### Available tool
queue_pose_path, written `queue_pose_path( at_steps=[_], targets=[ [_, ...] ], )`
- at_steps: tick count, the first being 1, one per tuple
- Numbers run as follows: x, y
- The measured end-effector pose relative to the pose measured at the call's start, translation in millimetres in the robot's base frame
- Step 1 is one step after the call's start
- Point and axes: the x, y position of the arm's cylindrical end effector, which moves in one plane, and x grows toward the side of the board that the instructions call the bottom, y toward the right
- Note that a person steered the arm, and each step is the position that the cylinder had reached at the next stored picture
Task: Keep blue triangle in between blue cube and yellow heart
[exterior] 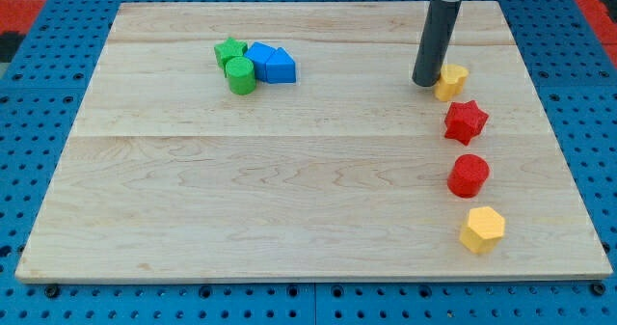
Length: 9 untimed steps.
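Note:
The blue triangle (279,66) lies near the view's top left of centre, touching the blue cube (258,55) on its left. The yellow heart (451,79) lies at the view's upper right. My tip (425,82) rests on the board right against the heart's left side, far to the right of the blue blocks.
A green star (228,51) and a green cylinder (241,76) touch the blue cube's left side. Below the heart, down the right side, lie a red star (466,121), a red cylinder (469,175) and a yellow hexagon (482,230). The wooden board (289,190) has blue pegboard around it.

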Motion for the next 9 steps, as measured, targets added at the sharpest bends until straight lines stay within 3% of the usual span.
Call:
queue_pose_path(
  at_steps=[3,4,7,9],
  targets=[
    [-16.7,-63.6],
    [5.4,-67.8],
    [-5.2,-225.5],
    [-29.2,-152.7]
  ],
)
